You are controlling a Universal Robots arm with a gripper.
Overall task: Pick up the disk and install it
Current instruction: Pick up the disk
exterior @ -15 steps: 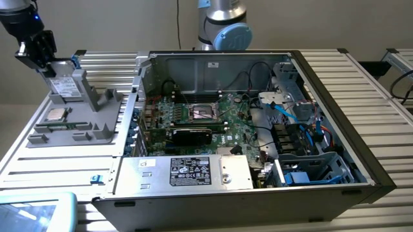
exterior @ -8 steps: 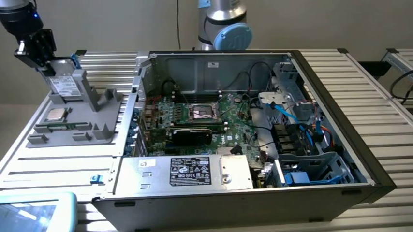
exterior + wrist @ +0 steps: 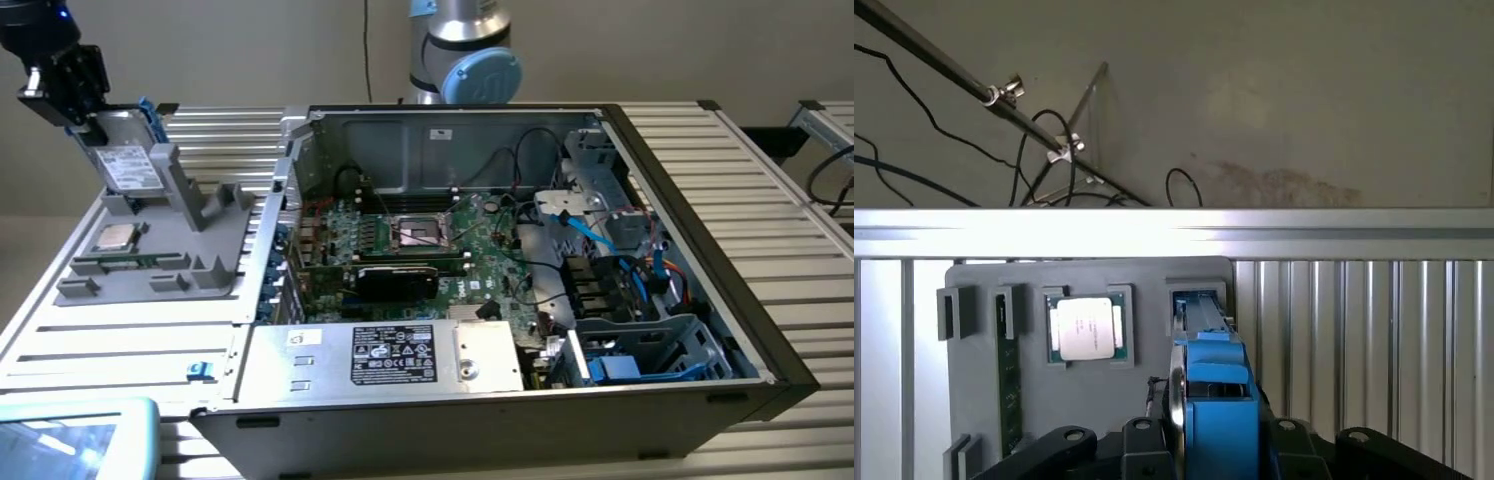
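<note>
While it hangs toward the exterior view's left over the slatted surface [image 3: 107, 350], the end effector [image 3: 94, 115] has its jaws about half closed and clamped on the upper edge of the disk [image 3: 130, 162], one on each flat side. The disk stands on edge straight below the end effector, blue frame along its side, its lower end in the slot of a grey holder [image 3: 200, 215]. Whether it is fully seated there or slightly raised cannot be told. Beside that slot, below the end effector, a small square chip [image 3: 1086, 328] lies flat in its own recess of the holder. Well away to the exterior view's right of the end effector, an open computer case [image 3: 387, 135] lies on the surface with its circuit board [image 3: 481, 270] exposed. A silver box with a black label [image 3: 400, 355] fills its near corner, and farthest from the end effector sits a blue-grey cage [image 3: 667, 345].
</note>
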